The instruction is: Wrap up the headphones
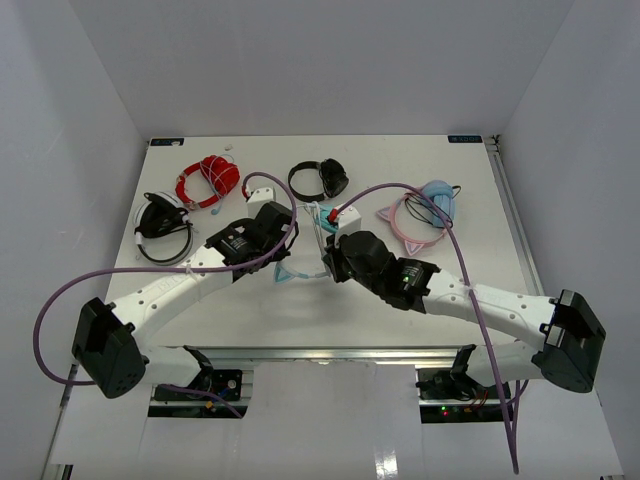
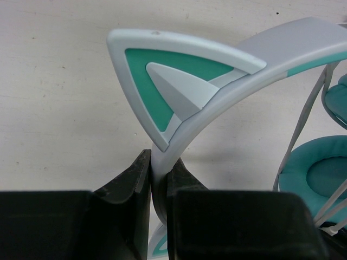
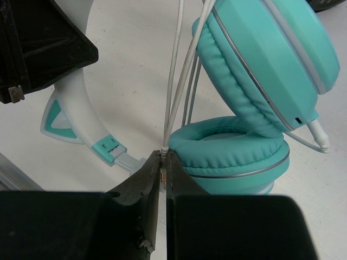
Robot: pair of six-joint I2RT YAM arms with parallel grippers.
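Clamping the white-and-teal headband (image 2: 233, 92) between almost closed jaws, the left claw (image 2: 158, 176) is set just below a cat ear (image 2: 162, 76). The thin white cable (image 3: 174, 81) is pinched near its end by the right claw (image 3: 164, 160), and the teal headphones (image 3: 260, 65) are held just beyond it and to its right. If the cable is drawn taut, it could be slipped from that narrow pinch or strained at the cup. No writing can be read.

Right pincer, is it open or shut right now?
Shut. In the right wrist view the right pincer clamps the thin white cable of the teal headphones, its jaws almost touching around it.
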